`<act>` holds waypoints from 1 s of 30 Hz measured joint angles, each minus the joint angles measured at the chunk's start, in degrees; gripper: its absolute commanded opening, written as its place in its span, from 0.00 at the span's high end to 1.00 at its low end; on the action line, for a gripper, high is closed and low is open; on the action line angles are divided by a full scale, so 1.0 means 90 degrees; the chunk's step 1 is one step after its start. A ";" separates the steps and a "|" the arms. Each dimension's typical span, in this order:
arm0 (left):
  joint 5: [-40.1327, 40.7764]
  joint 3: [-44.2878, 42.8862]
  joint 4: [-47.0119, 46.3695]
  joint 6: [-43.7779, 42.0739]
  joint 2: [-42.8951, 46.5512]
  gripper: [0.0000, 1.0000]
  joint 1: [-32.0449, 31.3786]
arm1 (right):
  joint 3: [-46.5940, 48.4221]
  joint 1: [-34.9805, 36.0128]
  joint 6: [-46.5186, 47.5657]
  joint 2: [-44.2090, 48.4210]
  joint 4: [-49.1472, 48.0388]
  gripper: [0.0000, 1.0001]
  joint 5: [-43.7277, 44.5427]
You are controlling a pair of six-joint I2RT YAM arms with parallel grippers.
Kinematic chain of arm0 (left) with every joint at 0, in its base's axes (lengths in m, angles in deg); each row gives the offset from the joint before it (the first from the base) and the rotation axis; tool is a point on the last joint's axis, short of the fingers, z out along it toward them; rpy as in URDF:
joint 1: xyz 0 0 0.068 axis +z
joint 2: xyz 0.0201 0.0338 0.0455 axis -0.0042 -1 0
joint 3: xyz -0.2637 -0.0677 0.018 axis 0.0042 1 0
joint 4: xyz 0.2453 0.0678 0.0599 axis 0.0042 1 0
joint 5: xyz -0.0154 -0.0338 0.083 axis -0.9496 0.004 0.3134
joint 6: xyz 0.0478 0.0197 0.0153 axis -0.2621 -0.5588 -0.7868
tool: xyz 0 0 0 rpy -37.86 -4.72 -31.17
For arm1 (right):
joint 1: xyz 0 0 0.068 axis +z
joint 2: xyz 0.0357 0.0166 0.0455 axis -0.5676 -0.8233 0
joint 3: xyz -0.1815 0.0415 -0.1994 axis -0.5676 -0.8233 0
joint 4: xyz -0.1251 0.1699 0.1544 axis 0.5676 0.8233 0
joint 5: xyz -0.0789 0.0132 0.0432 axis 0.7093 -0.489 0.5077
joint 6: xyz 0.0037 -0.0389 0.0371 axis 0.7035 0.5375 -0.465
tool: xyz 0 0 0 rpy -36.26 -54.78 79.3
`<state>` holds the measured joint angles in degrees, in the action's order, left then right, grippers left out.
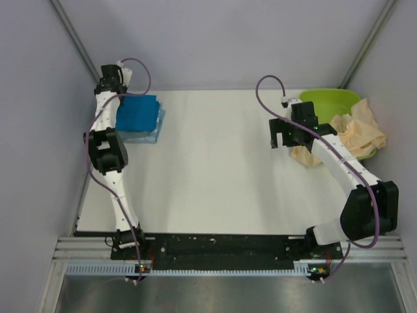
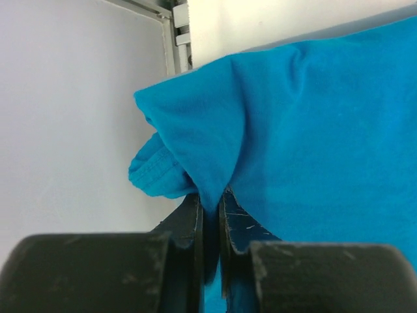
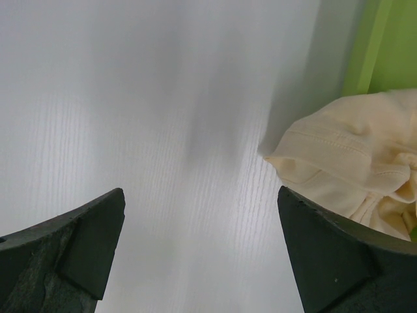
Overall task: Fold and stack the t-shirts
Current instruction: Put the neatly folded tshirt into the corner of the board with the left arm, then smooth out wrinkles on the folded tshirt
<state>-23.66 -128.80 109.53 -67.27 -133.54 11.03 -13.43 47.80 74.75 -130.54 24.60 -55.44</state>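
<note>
Bright blue t-shirt: solid, uniform colour. Grey-blue t-shirt under it: paler, dull. Cream-peach t-shirt, right of frame: solid. Tub: lime green. Desk: white, faint linear grain. Cable: purple.

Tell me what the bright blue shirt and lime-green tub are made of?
The bright blue shirt looks like soft matte knit cloth, perhaps cotton: stitched hem, limp folds. The lime-green tub seems smooth moulded plastic, with an even rim.
</note>
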 measured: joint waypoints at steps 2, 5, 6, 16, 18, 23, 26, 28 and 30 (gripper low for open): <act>0.0143 -0.0010 -0.0080 -0.0019 -0.0049 0.77 0.0000 | 0.0015 0.0000 0.0000 0.0000 0.0005 0.01 0.0002; 0.0345 -0.0039 -0.0209 -0.0121 -0.0109 0.02 0.0012 | 0.0015 0.0000 0.0017 0.0000 0.0017 0.01 0.0002; 0.0491 -0.0039 -0.0267 -0.0097 -0.0129 0.01 0.0019 | 0.0015 0.0000 0.0024 -0.0002 0.0015 0.01 0.0002; 0.0148 0.1047 -0.0675 0.0197 0.0568 0.07 0.0075 | 0.0017 0.0000 0.0041 0.0000 0.0024 0.01 -0.0032; -0.0236 0.2159 -0.0714 0.0160 0.1328 0.38 -0.0053 | 0.0017 0.0000 0.0039 0.0000 0.0032 0.01 -0.0070; -0.1071 0.3648 -0.0522 -0.0141 0.2686 1.00 -0.0899 | 0.0015 0.0000 0.0036 0.0000 0.0027 0.01 -0.0121; -0.1268 0.3650 -0.0539 -0.0231 0.2659 1.00 -0.1377 | 0.0015 0.0000 0.0041 0.0000 0.0027 0.01 -0.0211; -0.1277 0.3517 -0.0430 -0.0238 0.2446 1.00 -0.1433 | 0.0015 0.0000 0.0044 0.0000 0.0029 0.01 -0.0253; -0.1200 0.3344 -0.0342 -0.0236 0.2157 1.00 -0.1367 | 0.0007 0.0000 0.0046 0.0005 0.0027 0.01 -0.0274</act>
<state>-34.46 -98.70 106.45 -69.39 -114.13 -1.28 -13.36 47.80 75.16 -130.49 24.84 -57.91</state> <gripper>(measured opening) 0.007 0.987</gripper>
